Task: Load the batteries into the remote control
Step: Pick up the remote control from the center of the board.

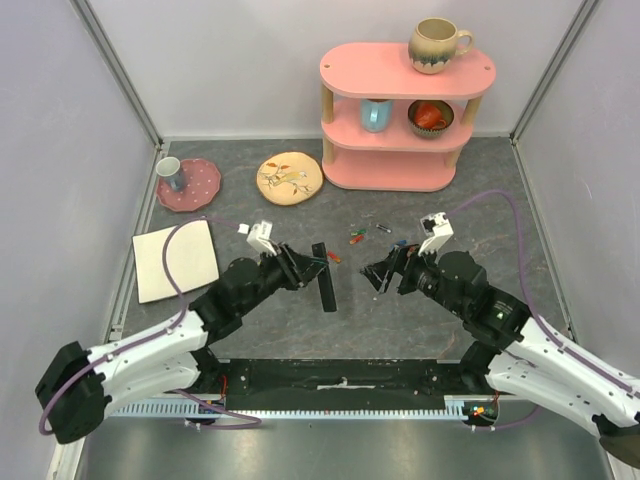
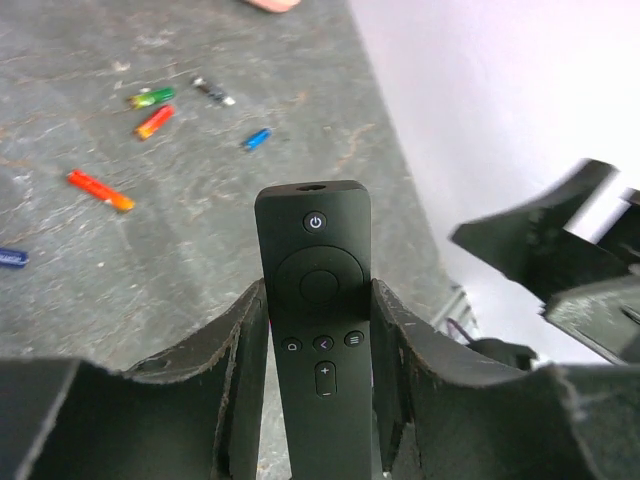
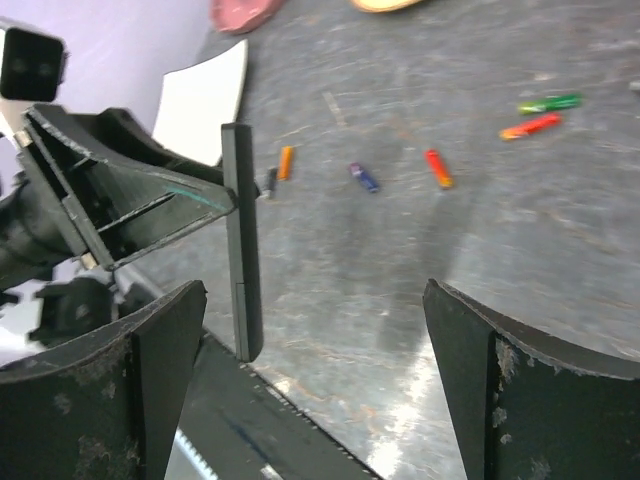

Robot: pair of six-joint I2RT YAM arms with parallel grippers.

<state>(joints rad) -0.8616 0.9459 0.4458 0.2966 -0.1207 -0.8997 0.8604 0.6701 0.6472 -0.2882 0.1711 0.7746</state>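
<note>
My left gripper [image 1: 305, 265] is shut on the remote control [image 1: 323, 275], a long slim black bar held above the table. In the left wrist view the remote control [image 2: 318, 240] stands button side up between the fingers of the left gripper [image 2: 318, 300], its top end sticking out past them. The right wrist view shows the remote control [image 3: 240, 230] edge-on. My right gripper [image 1: 378, 272] faces it a short way to the right, and the right gripper [image 3: 315, 290] is open and empty. Several batteries [image 1: 357, 236] lie loose on the table beyond: green [image 2: 152, 97], orange [image 2: 155, 121], blue [image 2: 257, 138].
A pink shelf [image 1: 400, 110] with mugs stands at the back right. A pink plate [image 1: 195, 190] with a cup and a floral plate [image 1: 289, 178] sit at the back left. A white sheet [image 1: 175, 260] lies by the left wall. White walls close three sides.
</note>
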